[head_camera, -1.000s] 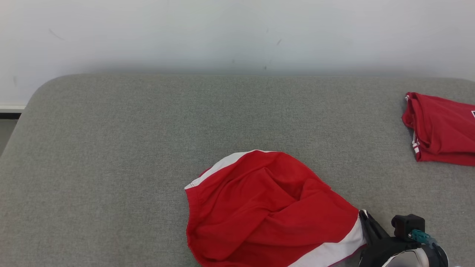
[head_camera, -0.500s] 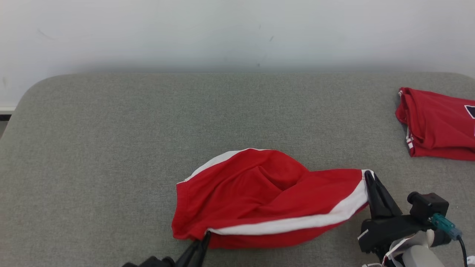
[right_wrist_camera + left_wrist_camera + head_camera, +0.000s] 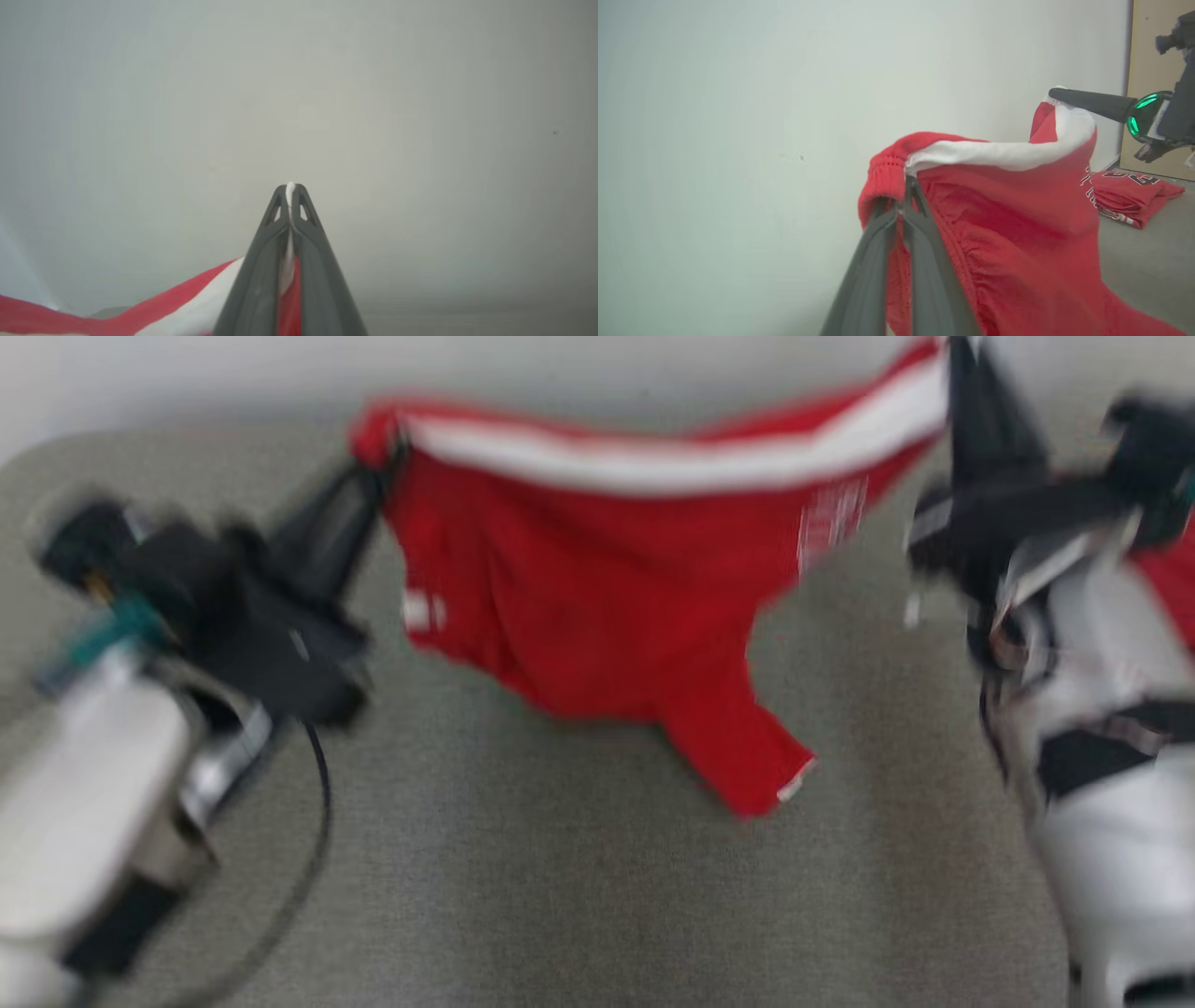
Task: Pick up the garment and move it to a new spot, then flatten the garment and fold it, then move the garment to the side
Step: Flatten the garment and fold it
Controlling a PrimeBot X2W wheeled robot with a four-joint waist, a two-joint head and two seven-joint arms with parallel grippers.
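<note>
Left jaws, at ten o'clock in the head view, are clamped on one waistband end of the garment (image 3: 597,588); right jaws, at one o'clock, pinch the other end. It hangs stretched between them over the counter (image 3: 560,896).

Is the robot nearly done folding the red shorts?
Not yet. The pick-up looks done: the red shorts hang in the air, stretched along their white stripe between the left gripper and the right gripper, both shut on the cloth. Moving them to a new spot is in hand. Still left: laying them flat on the grey surface, folding them, and setting them aside, perhaps near the folded red garment.
</note>
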